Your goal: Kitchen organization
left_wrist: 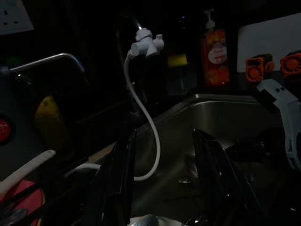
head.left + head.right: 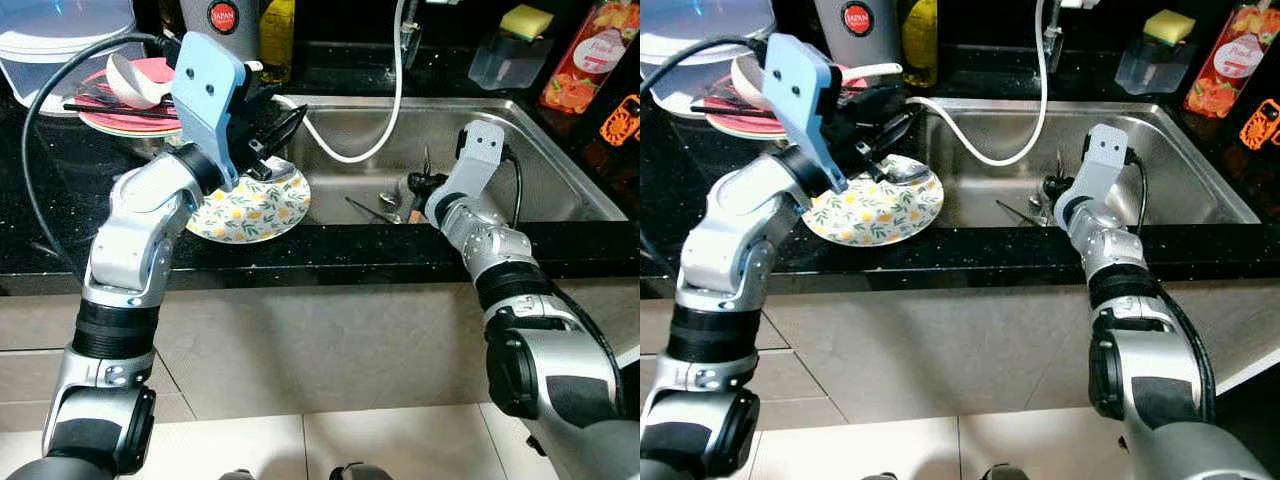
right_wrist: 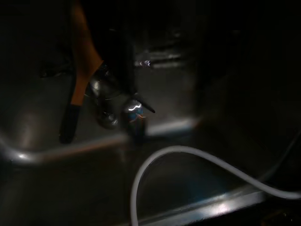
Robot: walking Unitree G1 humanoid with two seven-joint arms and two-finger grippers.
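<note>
My left pincer spread wide over flowered plate lying flat at worktop edge | my right pincer low in sink, grip can't tell

Both arms are brushed silver, built of rounded segments joined by black ribbed collars, with bulky black-and-grey shells low down by the elbows. The left wrist carries a pale blue plate with two dark screw holes; the right wrist wears a similar white one. A black cable loops from the left wrist, and another curves off the right. The fingers are long, glossy and black.
</note>
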